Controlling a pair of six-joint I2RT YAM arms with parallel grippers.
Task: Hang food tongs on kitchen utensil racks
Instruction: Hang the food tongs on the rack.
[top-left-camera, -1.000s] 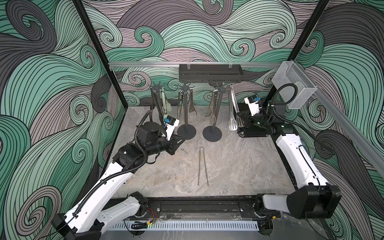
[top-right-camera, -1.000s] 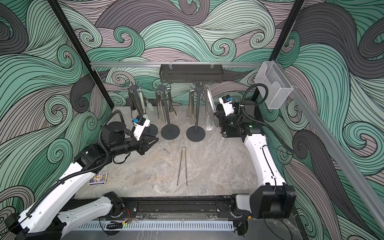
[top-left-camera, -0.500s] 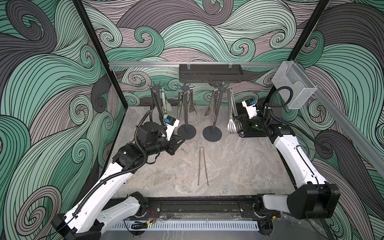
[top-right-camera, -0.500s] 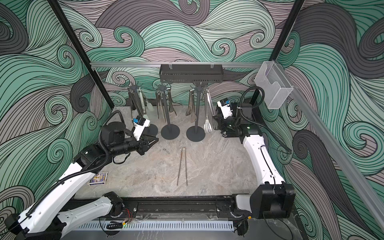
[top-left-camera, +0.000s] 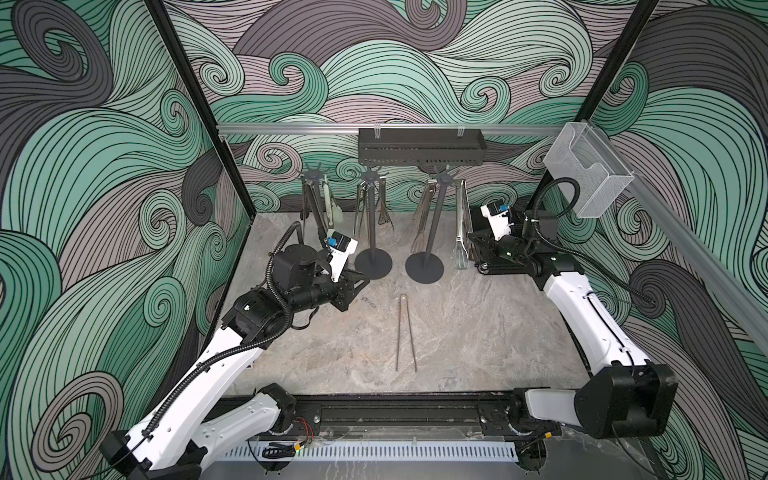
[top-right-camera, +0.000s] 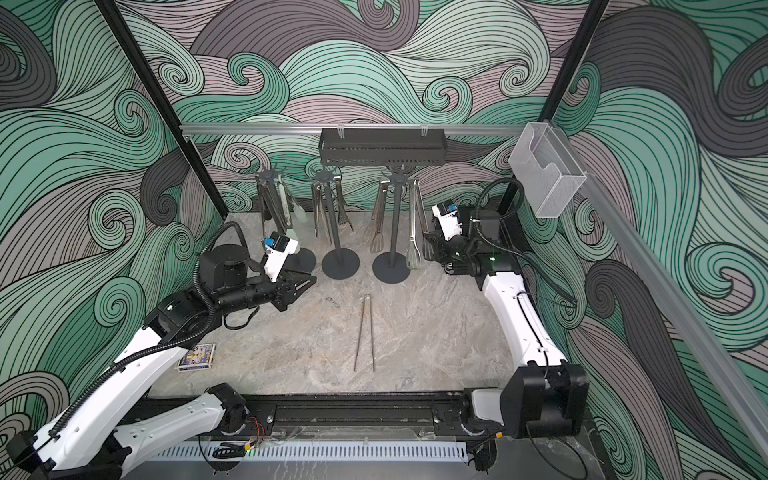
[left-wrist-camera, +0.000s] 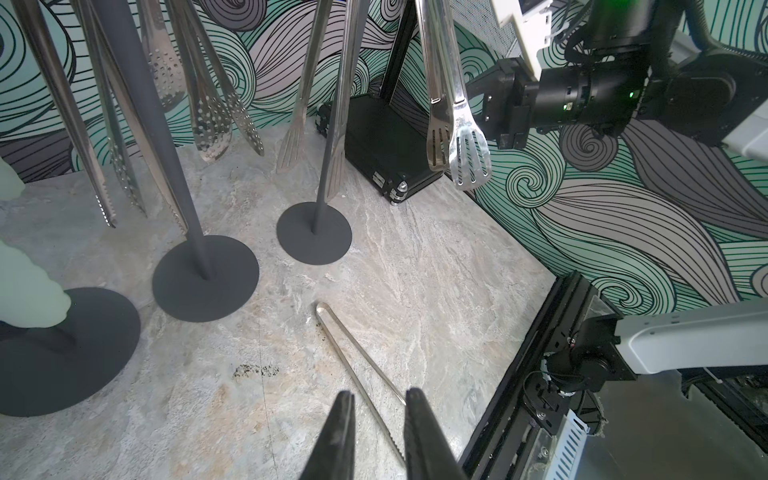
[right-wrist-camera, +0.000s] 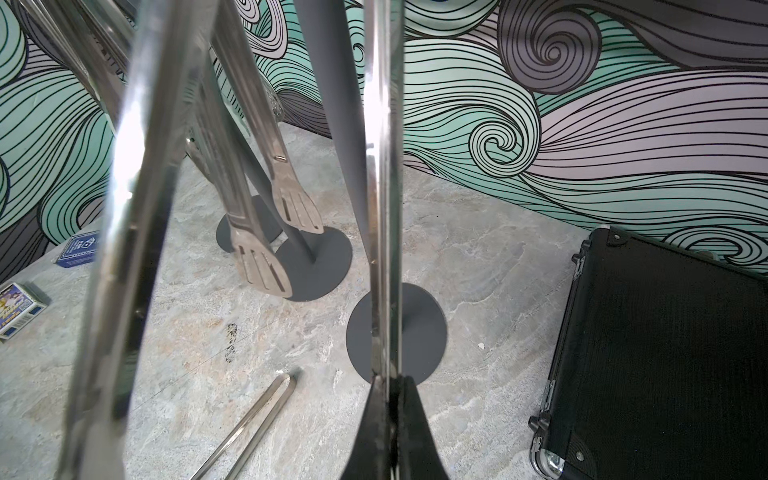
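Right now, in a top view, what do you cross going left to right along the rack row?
In order: left rack → middle rack → right rack → steel tongs held by the right gripper → clear mesh box.

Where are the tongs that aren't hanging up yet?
In a top view, the loose steel tongs lie flat in the middle of the table, just in front of the right utensil rack's round base.

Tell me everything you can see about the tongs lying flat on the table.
The tongs are slim and look like bare steel: two thin arms joined at a rounded bend. They lie flat on the marbled table in front of the racks, bend toward the racks, tips slightly spread and pointing away from them. The left wrist view shows small teeth near one tip. Nothing touches them.
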